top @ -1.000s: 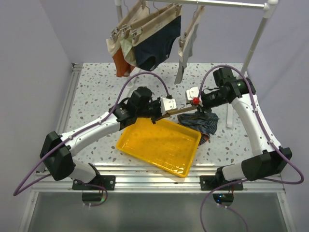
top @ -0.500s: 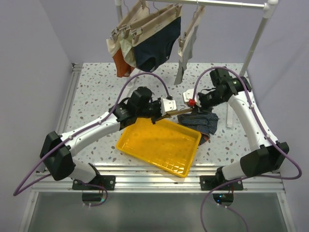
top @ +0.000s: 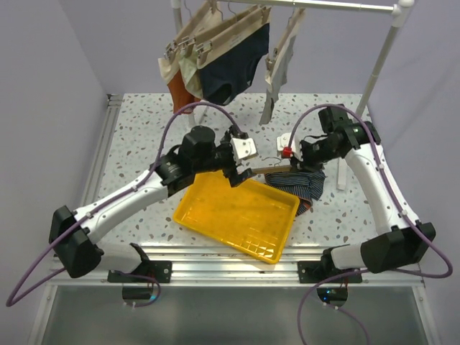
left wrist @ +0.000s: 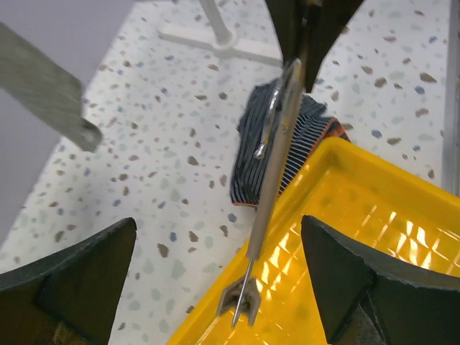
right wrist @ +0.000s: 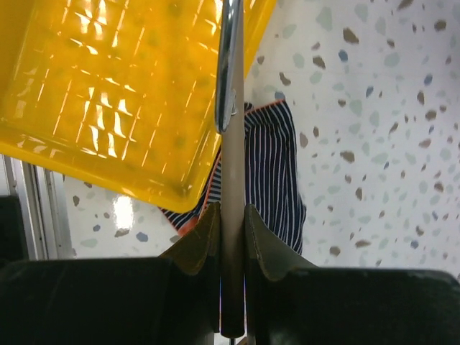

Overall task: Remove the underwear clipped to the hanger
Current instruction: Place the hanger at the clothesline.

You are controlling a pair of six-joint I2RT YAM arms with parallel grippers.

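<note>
1. Nearest the arm bases sits the yellow tray (top: 237, 215), with nothing visible in it; its far corner lies just beside the striped briefs (top: 298, 181), which are heaped on the speckled table (top: 136, 136) partly under that corner (so one piece looks to be off its hanger, though not in the tray).

2. Just above the tray's far edge, the wooden hanger (top: 269, 169) is held level between the two arms. The right gripper (top: 305, 154) has its fingers pinched tight on the hanger bar, as the right wrist view shows plainly (right wrist: 231, 237). In the left wrist view one metal clip (left wrist: 241, 298) hangs free at the bar's near end with no cloth in it.

3. The left gripper (top: 231, 171) stands with its fingers (left wrist: 79, 277) spread wide and nothing between them, the hanger's free end lying in the gap without touching either one.

4. Farthest back, the rail (top: 316, 6) carries the remaining work: the navy briefs (top: 230, 68), the orange-red briefs (top: 180, 97), the cream briefs (top: 188, 70) and the grey-white briefs (top: 279, 68) all hang clipped (the clips themselves are too small to judge closely).

5. My reading: roughly one garment of five is freed, four are left.
</note>
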